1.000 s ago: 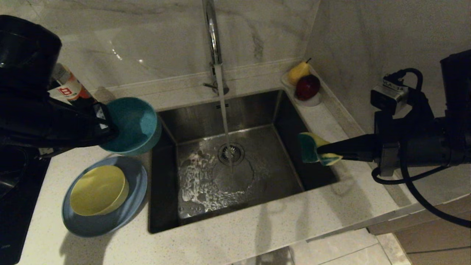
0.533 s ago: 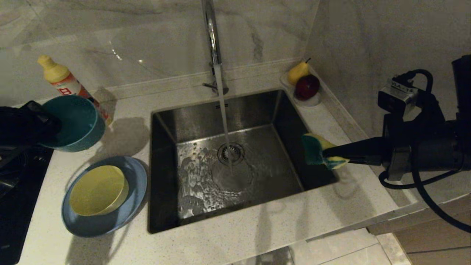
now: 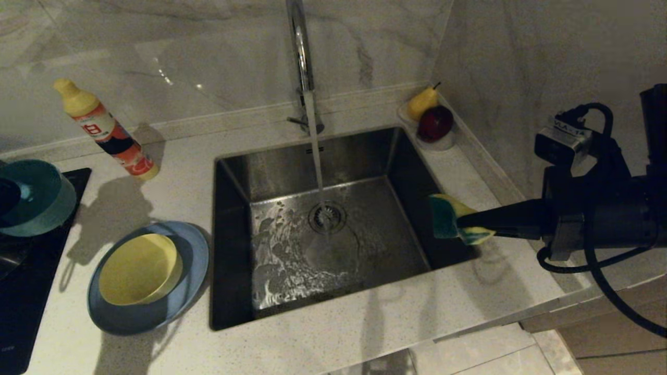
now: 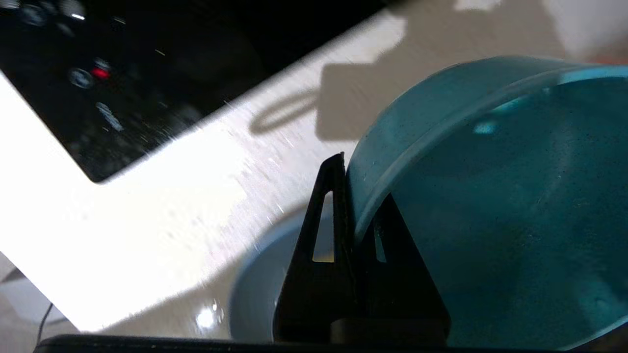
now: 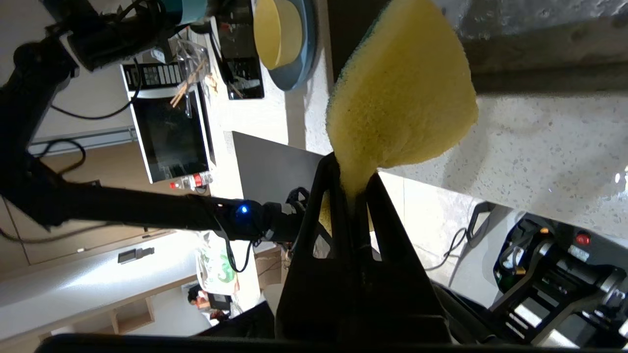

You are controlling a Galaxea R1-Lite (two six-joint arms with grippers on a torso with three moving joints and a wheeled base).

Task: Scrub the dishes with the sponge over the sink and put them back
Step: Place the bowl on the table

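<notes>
Left fingers (image 4: 346, 215) pinching light, stiff, probably slippery teal bowl (image 3: 39, 200) by its rim at nine o'clock over bench (image 3: 338, 333), right fingers (image 5: 351, 196) squeezing soft sponge (image 3: 453, 219) at sink's (image 3: 234, 172) three o'clock edge.

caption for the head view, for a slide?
Left gripper carries the teal bowl above the cooktop; right gripper holds the sponge at the sink's right edge, tap running.

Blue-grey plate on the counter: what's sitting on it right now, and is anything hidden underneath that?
The yellow bowl sits upright on the blue-grey plate, toward its left side, and looks empty. The plate's surface beneath the bowl is covered, so anything there cannot be seen.
</notes>
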